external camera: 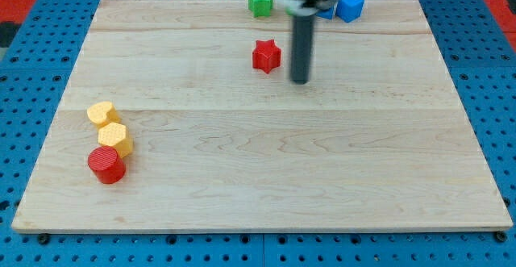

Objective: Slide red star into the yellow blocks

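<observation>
The red star (pixel 266 56) lies on the wooden board near the view's top, a little left of centre. My tip (pixel 299 80) stands just to the star's right and slightly below it, a small gap apart. Two yellow blocks sit at the view's left: a heart-like one (pixel 101 114) and a hexagonal one (pixel 116 138) just below it, touching. They lie far to the lower left of the star.
A red cylinder (pixel 106 164) touches the yellow hexagon from below. A green star-like block (pixel 260 2) sits at the board's top edge. A blue block (pixel 350 6) sits at the top right, with another blue piece partly hidden behind the arm.
</observation>
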